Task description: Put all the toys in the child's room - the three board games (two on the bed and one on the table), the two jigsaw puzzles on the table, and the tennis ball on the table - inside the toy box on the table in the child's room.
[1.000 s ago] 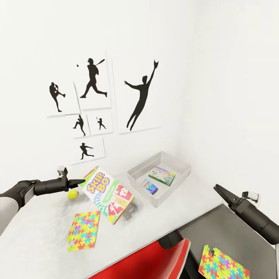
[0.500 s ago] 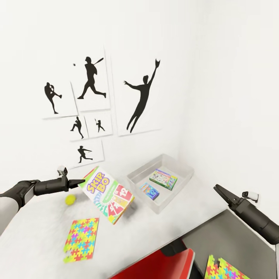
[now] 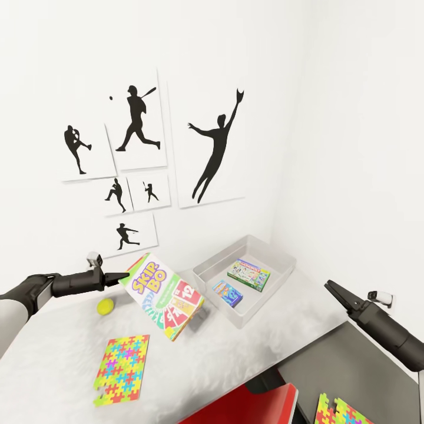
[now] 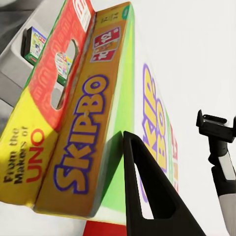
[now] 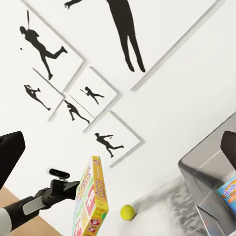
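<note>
The left gripper (image 3: 121,275) is closed on a corner of the yellow-and-green Skip-Bo board game box (image 3: 163,295), which hangs tilted above the pale grey table top (image 3: 247,347), its long axis slanting down and away from the fingers toward the light grey flared toy box (image 3: 277,272). The toy box, just beyond the game's low end, already holds two small printed boxes with bare floor around them. Below the gripper lies the small yellow-green tennis ball (image 3: 105,305); nearer the table's front edge lies a thin multicoloured jigsaw puzzle board (image 3: 122,370). The right gripper (image 3: 337,291) hangs beyond the table's end, jaws spread, empty.
</note>
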{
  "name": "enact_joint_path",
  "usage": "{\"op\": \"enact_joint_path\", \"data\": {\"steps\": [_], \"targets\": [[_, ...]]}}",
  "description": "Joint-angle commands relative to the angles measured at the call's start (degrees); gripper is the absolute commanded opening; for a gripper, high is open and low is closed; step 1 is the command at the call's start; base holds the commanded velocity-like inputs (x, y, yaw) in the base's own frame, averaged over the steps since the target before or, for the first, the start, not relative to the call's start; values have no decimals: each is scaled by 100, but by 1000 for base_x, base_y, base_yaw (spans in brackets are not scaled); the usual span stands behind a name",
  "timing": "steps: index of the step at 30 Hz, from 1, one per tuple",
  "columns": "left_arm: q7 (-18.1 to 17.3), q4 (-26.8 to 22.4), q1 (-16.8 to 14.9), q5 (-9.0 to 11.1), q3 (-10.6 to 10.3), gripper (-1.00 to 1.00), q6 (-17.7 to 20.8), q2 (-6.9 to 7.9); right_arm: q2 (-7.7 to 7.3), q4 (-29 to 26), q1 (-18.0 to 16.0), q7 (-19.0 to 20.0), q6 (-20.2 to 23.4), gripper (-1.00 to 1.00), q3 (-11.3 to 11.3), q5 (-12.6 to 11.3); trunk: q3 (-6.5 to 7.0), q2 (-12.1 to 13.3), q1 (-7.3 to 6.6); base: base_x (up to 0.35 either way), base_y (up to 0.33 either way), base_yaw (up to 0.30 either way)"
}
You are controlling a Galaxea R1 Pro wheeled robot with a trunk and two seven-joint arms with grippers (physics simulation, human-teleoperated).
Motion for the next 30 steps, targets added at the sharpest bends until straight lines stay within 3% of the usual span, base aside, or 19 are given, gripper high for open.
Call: {"op": "enact_joint_path", "data": {"steps": [1, 9, 10, 13, 14, 15, 19, 25, 28, 30], "targets": [[-22, 0, -6, 39, -42, -100, 59, -1, 1, 0, -6, 3, 16, 100, -1, -9, -13, -13, 4, 0, 0, 0], [-22, -12, -17, 41, -2, -100, 121, -90, -6, 8, -6, -14, -212, 100, 160, -3, -13, -13, 4, 0, 0, 0], [-22, -41, -35, 43, 3, -100, 163, -165, -6, 8, -6, -14, -215, 100, 168, -3, -13, -13, 4, 0, 0, 0], [-22, -381, -72, 23, 8, -100, 545, -577, -4, 7, -6, -14, -226, 100, 177, -3, -13, -13, 4, 0, 0, 0], [-22, -479, -74, 23, 9, -100, 641, -640, -4, 6, -6, -14, -227, 100, 178, -3, -13, -13, 4, 0, 0, 0], [64, -864, -79, 24, 21, -100, 982, -792, -5, 7, -6, -14, -229, 100, 178, -3, -13, -13, 4, 0, 0, 0], [715, -1987, -84, 29, 49, -100, 2021, -1102, -48, 12, -6, -10, -229, 100, 142, -8, -13, -13, 4, 0, 0, 0], [1870, -2420, -103, 43, 88, -100, 2381, -1761, -98, 25, -6, 7, -222, 100, 104, -35, -13, -13, 4, 0, 0, 0], [2440, -2448, -109, 46, 351, -100, 2379, -2054, -105, 26, -6, 20, -222, 100, 84, -43, -13, -13, 4, 0, 0, 0], [3004, -2457, -110, 47, 724, -100, 2353, -2289, -107, 29, -6, 26, -222, 100, 11, -45, -13, -13, 4, 0, 0, 0]]}}
